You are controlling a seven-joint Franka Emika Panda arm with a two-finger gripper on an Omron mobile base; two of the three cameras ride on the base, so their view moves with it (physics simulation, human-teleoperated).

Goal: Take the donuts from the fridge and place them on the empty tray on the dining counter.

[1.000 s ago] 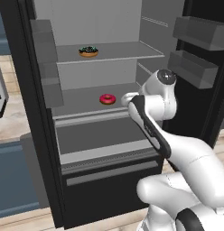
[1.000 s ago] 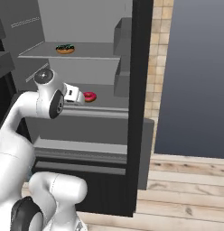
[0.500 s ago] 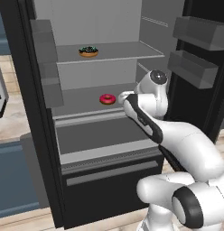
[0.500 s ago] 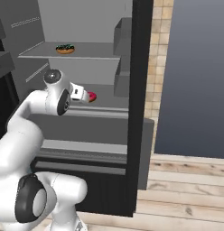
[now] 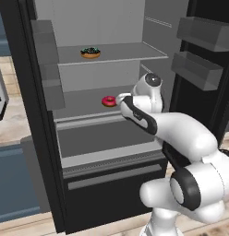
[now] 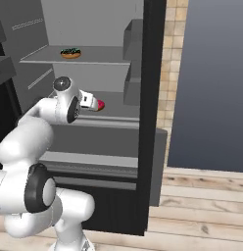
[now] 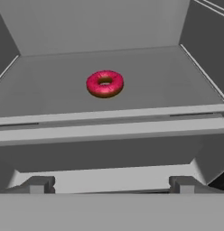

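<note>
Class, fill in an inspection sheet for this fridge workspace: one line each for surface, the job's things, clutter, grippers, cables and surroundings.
Surface: grey shelves inside the open fridge; pull-out drawers sit below the lower shelf.
Job's things: pink donut lies flat on the lower shelf, untouched; chocolate sprinkled donut lies on the upper shelf.
Clutter: nothing seen on the shelves besides the two donuts.
Grippers: gripper open, empty, aimed at the pink donut from the shelf's front edge, not yet touching it.
Cables: nothing seen.
Surroundings: grey door bins on the open door, wooden floor, dark blue wall beside the fridge.
</note>
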